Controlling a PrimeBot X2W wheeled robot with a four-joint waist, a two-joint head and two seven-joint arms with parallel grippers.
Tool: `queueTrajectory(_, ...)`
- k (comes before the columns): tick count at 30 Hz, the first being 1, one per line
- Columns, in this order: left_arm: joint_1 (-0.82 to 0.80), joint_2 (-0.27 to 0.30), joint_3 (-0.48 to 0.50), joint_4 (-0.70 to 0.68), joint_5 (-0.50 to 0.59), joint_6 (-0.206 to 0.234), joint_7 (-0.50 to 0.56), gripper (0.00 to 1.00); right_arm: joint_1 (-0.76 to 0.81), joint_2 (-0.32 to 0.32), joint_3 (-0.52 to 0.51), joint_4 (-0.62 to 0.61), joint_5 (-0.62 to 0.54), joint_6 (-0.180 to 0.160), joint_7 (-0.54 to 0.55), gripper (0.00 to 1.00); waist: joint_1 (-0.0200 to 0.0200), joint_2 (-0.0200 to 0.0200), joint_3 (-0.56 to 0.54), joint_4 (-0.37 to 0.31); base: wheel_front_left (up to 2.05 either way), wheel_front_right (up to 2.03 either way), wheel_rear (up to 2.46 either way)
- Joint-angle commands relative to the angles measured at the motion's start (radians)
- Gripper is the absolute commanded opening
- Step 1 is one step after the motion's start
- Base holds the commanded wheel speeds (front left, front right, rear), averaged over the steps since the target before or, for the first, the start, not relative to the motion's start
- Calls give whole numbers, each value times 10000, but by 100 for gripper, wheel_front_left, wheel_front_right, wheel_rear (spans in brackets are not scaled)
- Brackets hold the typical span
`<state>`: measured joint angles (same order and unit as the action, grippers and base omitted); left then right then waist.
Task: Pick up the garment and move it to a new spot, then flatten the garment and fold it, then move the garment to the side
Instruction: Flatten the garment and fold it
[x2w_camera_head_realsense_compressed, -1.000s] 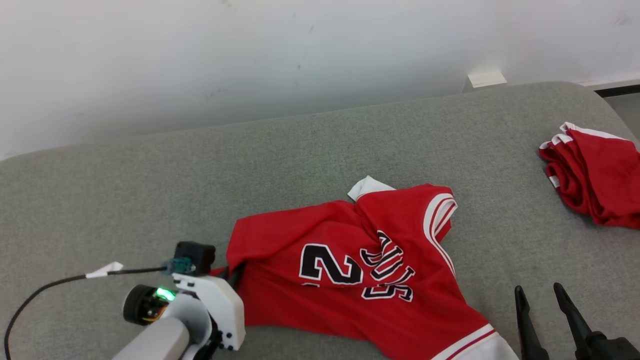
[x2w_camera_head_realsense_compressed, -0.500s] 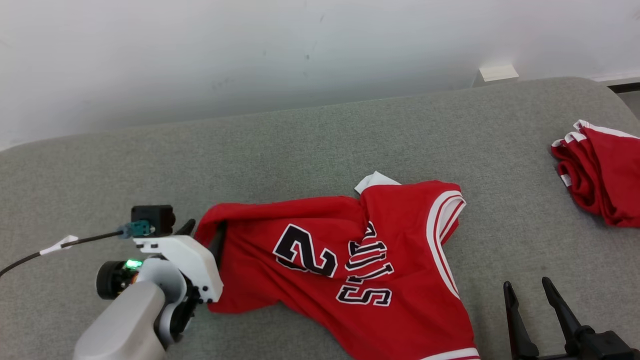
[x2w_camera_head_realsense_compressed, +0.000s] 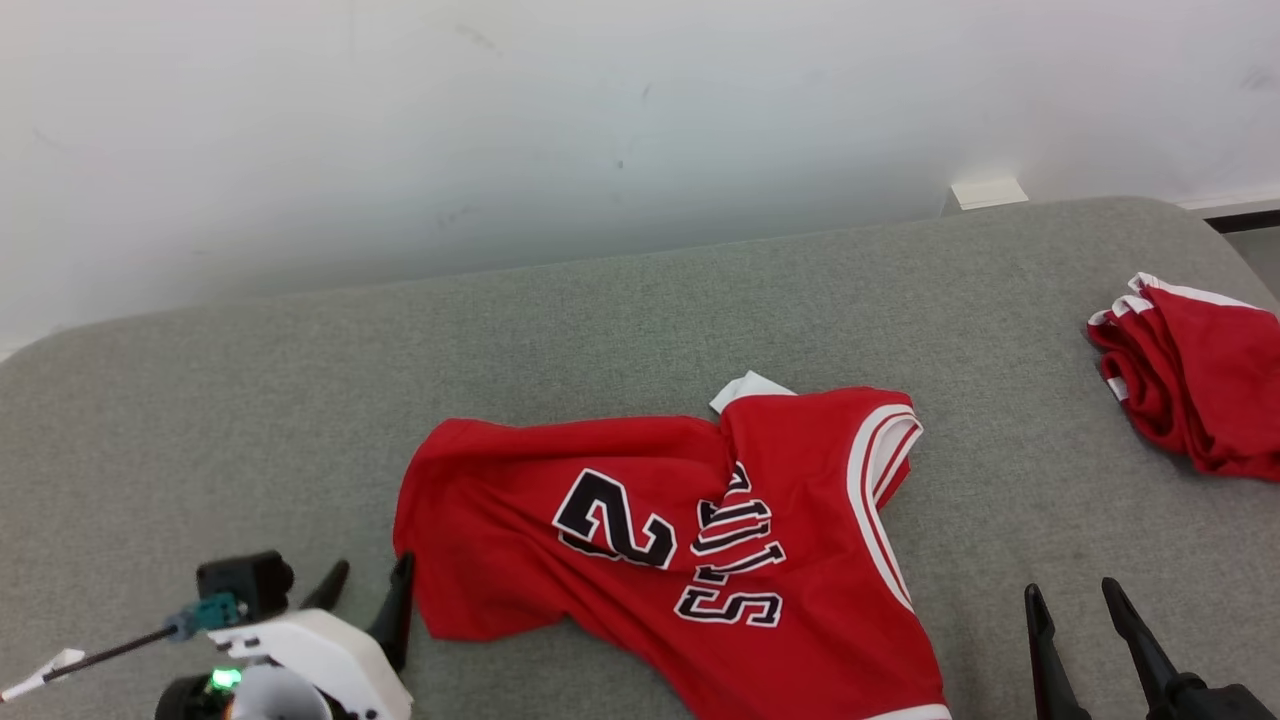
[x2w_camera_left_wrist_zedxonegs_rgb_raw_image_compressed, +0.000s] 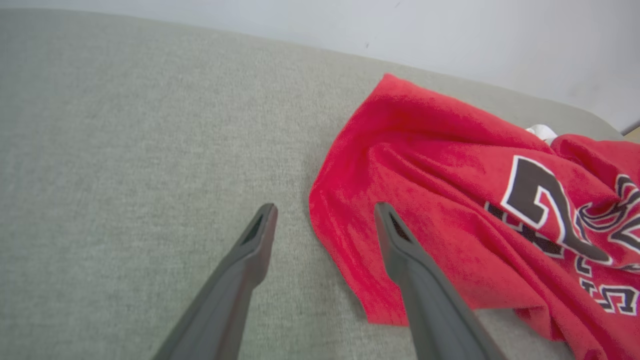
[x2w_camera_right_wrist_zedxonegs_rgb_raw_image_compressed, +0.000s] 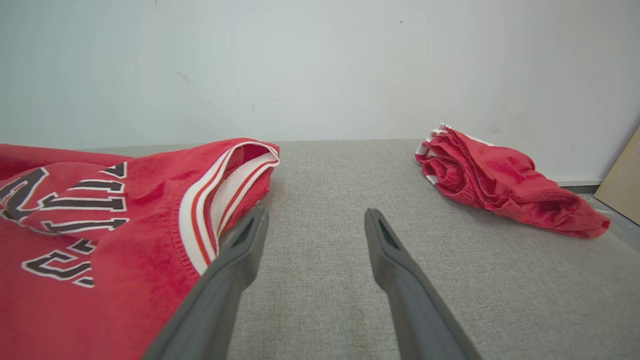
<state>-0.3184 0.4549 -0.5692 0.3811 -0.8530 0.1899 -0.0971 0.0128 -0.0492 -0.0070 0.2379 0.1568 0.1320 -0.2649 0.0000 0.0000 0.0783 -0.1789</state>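
On the gray tabletop (x2w_camera_head_realsense_compressed: 250, 400), the head view shows a red jersey (x2w_camera_head_realsense_compressed: 660, 540) lying rumpled mid-surface, number up, and a second red garment (x2w_camera_head_realsense_compressed: 1195, 390) bunched far right. The left claw (x2w_camera_head_realsense_compressed: 372, 562) is spread just beside the jersey's left edge. The right claw (x2w_camera_head_realsense_compressed: 1069, 587) is spread near its right side.

In the left wrist view, one finger (x2w_camera_left_wrist_zedxonegs_rgb_raw_image_compressed: 415, 265) crosses the jersey's corner and the claw grips nothing.

In the right wrist view, the spread claw (x2w_camera_right_wrist_zedxonegs_rgb_raw_image_compressed: 315, 210) is empty over bare tabletop.

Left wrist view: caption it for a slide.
Open left claw straddles the edge of the crumpled red numbered jersey on the grey fabric surface.
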Motion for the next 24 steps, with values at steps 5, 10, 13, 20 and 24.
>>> queueTrajectory(5, 995, -62, -203, -717, -476, 103, 470, 100, 2, -30, 62, -42, -112, -25, 8, 100, 0, 0, -23, 34, 0, 0, 0)
queueTrajectory(10, 1141, -270, -348, -668, -768, -4, 749, 100, -54, -30, 68, -64, -215, -25, 9, 100, 0, 0, 89, -29, 0, 0, 0)
queueTrajectory(13, 999, -415, -409, -347, -777, -119, 790, 100, -86, -28, 75, -61, -251, -25, 9, 100, 0, 0, 144, -103, 0, 0, 0)
queueTrajectory(20, 563, -868, -587, 459, -954, -670, 847, 0, -56, -28, 2, -78, -231, -25, 9, 100, 0, 0, 231, -156, 0, 0, 0)
queueTrajectory(24, 260, -918, -568, 768, -901, -938, 633, 0, -15, -30, -25, -53, -142, -25, 9, 100, 0, 0, 227, -37, 0, 0, 0)
